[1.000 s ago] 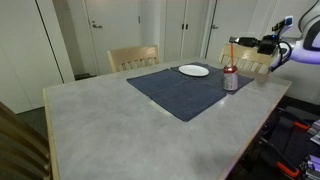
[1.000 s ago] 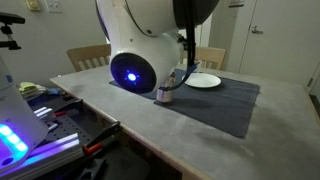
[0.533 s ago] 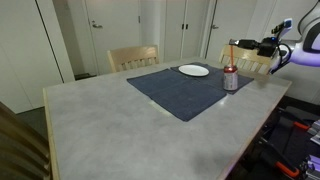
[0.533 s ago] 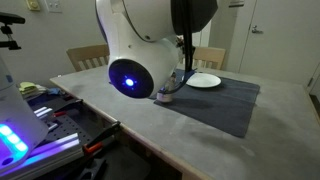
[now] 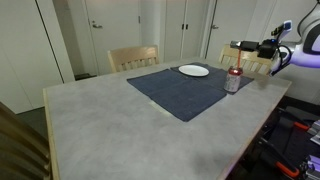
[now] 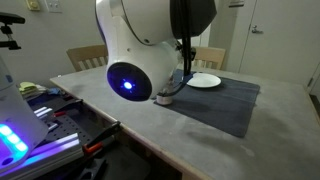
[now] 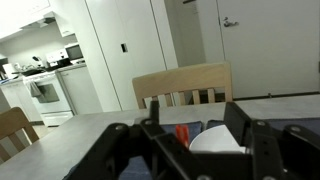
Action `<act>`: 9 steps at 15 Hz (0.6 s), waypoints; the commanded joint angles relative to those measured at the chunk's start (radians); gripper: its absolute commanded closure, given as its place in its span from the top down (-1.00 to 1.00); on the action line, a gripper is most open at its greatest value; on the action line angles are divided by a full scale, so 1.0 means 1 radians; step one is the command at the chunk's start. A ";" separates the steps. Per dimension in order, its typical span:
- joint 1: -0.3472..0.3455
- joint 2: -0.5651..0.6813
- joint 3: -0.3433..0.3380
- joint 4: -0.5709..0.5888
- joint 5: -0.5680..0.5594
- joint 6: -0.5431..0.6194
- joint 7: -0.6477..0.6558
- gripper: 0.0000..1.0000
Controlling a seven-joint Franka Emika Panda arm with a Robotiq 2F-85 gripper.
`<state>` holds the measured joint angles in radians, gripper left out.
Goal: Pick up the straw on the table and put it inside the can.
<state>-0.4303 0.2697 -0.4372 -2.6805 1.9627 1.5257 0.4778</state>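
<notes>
The gripper (image 5: 238,46) hangs, jaws spread, above the can (image 5: 232,81) on the placemat (image 5: 175,95), the straw rising toward the jaws; if it leans out, a sideways move could catch it and topple the can.

White plate (image 5: 194,70) sits on the dark blue placemat (image 5: 175,95), wooden chair (image 5: 133,57) just behind it, white doors (image 5: 105,25) beyond, and possibly a stove (image 7: 45,95), blurry.
</notes>
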 commanded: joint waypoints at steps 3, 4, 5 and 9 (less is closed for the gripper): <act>0.005 -0.034 -0.008 0.000 -0.008 0.065 0.013 1.00; 0.011 -0.052 -0.009 0.002 -0.014 0.093 0.019 1.00; 0.018 -0.071 -0.009 0.005 -0.017 0.127 0.023 1.00; 0.050 -0.158 0.008 0.048 -0.041 0.291 0.075 1.00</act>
<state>-0.4084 0.1924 -0.4383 -2.6588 1.9487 1.6915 0.5004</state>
